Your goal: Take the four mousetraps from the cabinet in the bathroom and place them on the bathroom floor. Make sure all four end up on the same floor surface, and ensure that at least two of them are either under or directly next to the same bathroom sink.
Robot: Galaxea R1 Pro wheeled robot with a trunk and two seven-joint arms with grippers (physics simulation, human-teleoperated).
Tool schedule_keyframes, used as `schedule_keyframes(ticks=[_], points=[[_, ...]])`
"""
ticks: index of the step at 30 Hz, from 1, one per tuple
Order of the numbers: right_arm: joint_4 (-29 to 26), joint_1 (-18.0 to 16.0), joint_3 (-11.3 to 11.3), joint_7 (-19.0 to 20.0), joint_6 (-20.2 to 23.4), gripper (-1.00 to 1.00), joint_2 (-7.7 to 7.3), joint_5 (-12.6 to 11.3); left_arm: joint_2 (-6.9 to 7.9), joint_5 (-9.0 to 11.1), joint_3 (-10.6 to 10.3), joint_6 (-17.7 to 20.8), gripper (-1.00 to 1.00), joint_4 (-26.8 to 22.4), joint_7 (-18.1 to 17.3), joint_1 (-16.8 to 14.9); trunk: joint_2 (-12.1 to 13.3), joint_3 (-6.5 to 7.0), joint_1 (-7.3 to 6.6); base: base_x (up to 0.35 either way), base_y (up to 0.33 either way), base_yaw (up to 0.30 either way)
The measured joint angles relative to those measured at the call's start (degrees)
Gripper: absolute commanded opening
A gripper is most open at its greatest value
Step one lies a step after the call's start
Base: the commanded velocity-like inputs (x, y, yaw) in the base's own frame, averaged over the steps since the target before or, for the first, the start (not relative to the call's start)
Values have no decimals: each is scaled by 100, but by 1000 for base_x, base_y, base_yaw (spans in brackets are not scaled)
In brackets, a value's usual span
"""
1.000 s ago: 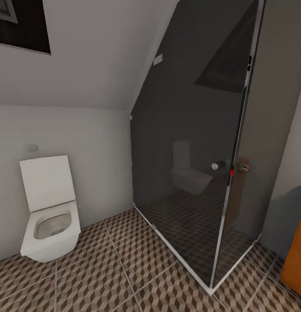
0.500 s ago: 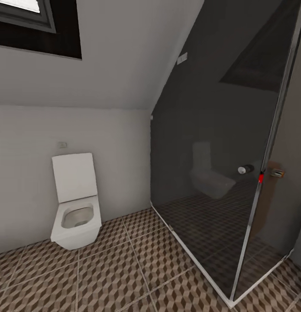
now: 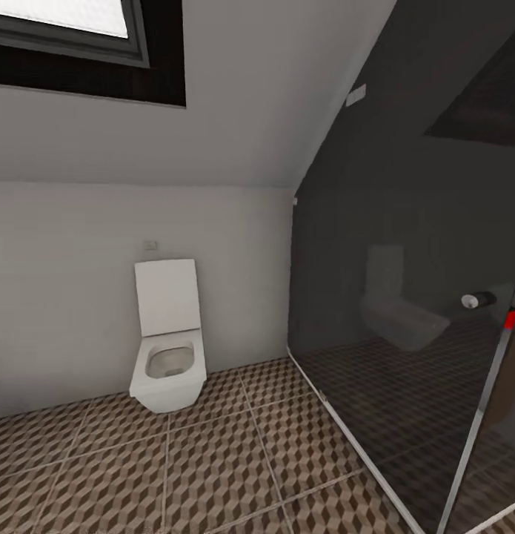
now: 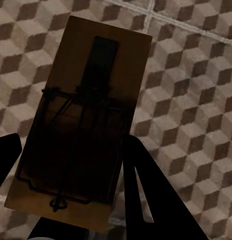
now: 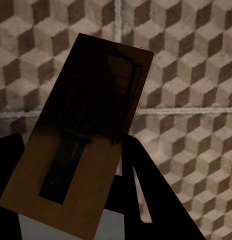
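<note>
In the left wrist view a tan wooden mousetrap point(image 4: 78, 125) with dark wire sits between the black fingers point(image 4: 151, 200) of my left gripper point(image 4: 71, 165), which is shut on it, above the cube-patterned bathroom floor point(image 4: 196, 100). The right wrist view shows a second mousetrap point(image 5: 81, 130) held the same way in my right gripper point(image 5: 71, 170), shut on it, over the same tiles point(image 5: 196, 75). The head view has the bathroom floor point(image 3: 213, 467) in front of me. The cabinet is out of view.
A white wall-hung toilet point(image 3: 168, 348) with its lid up stands against the white back wall. A dark glass shower enclosure point(image 3: 413, 319) with a metal frame takes up the right side. A skylight window point(image 3: 72, 37) sits in the sloped ceiling at upper left.
The head view has panned left: toilet and shower enclosure have shifted right in the picture, the orange-brown edge at far right has gone, and more of the skylight shows.
</note>
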Motion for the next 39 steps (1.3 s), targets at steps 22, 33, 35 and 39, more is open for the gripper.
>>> schedule_keyframes(ticks=[22,33,35,39], points=[[-1,2,0,0,0,-100,-22,0,0,0,-6,0,-100,-7,0,-2,0,0,0,0,0,300],[0,0,-1,5,-22,-100,-34,-6,11,0,-4,35,-100,-9,3,1,0,0,-3,156,0,139],[0,0,0,3,-24,-100,-37,-8,13,2,-6,45,-100,-9,1,1,0,0,-3,307,0,12],[0,1,-1,1,-33,-100,-44,-18,11,3,-9,62,-100,-5,3,-2,0,0,-3,318,0,4]])
